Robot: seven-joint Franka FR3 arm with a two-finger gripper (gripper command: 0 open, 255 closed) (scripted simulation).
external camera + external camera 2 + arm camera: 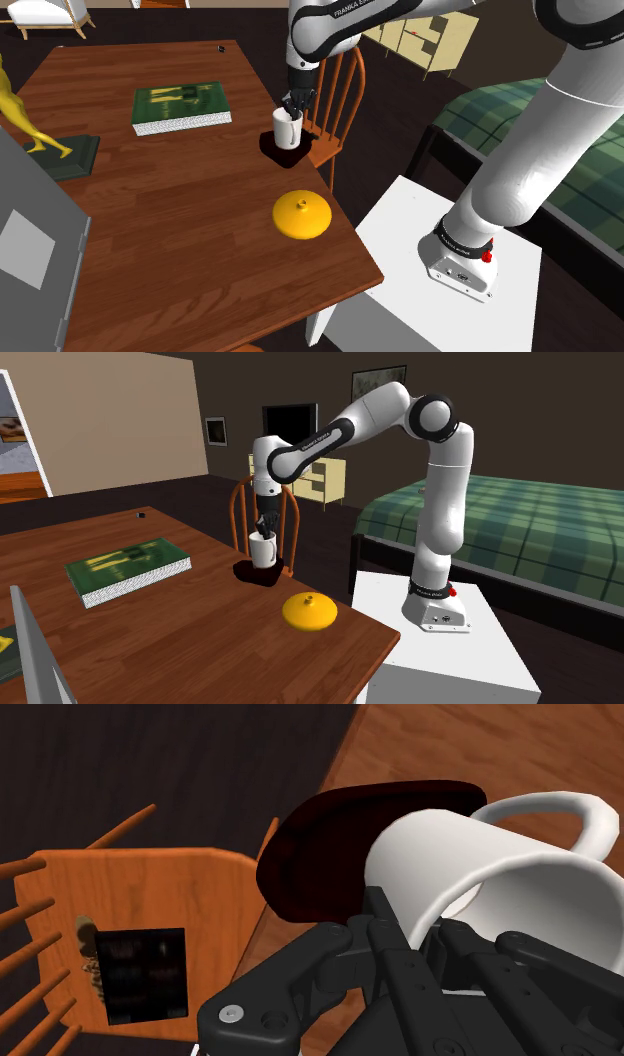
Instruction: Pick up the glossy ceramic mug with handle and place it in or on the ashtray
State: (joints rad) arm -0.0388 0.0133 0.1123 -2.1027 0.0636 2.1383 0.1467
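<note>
**Q:** List the containers and their contents.

**A:** The table [180,230] carries a green book [180,107], a yellow lid [302,215], a dark ashtray [268,148] and a white mug [287,130]. In the shoulder view the ashtray sits at the table's edge, at 2 o'clock from the table's middle. The mug is over the ashtray with its base at the dish. Contact cannot be confirmed.

**Q:** What is the state of the gripper [294,106]?

**A:** It is clenched on the mug. The jaws are closed on the mug's wall at the rim, one inside the mouth and one outside.

**Q:** What does each view add?

**A:** The second exterior view shows the length of the bed [520,527]. It also shows the whole arm [440,482], arching from the stand [450,652] over to the mug. In the shoulder view, taken from the mug, the stand is at 4 o'clock, the chair [338,95] at 2 o'clock, the book at 10 o'clock and the lid at 6 o'clock. The wrist view shows the chair's seat just past the table edge, beside the ashtray. It also shows the mug's handle [560,801] plainly.

**Q:** How is the mug oriented?

**A:** Its long axis is upright in both exterior views, with the mouth up toward the gripper. The handle points away from the chair, toward the table's interior. The shoulder view does not settle the handle's direction.
</note>
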